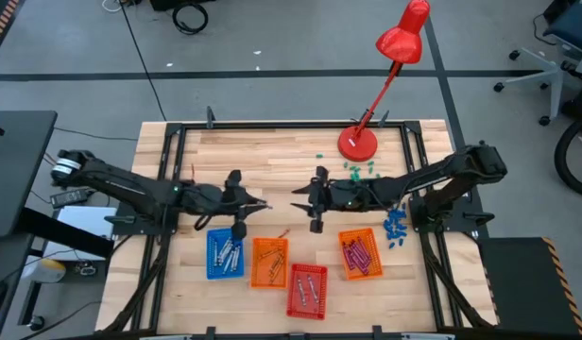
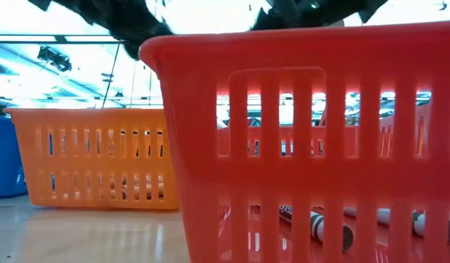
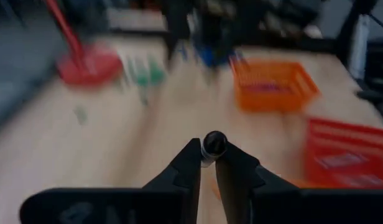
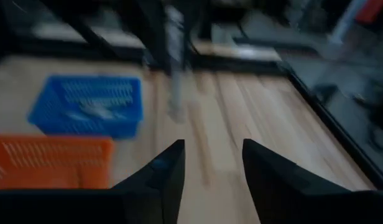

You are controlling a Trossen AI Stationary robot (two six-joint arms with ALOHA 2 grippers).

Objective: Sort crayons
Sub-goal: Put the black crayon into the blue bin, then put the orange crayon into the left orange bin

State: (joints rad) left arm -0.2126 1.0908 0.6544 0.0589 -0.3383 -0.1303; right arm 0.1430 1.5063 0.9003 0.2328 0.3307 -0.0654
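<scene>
Four trays [image 1: 293, 267] sit in a row along the tabletop's [image 1: 272, 156] front edge, crayons [image 1: 307, 291] lying in them. Behind them, a desk lamp [image 1: 358, 142] stands at the back edge.

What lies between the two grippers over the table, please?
Only bare wooden table shows between the left gripper and the right gripper, seen in the high view.
</scene>
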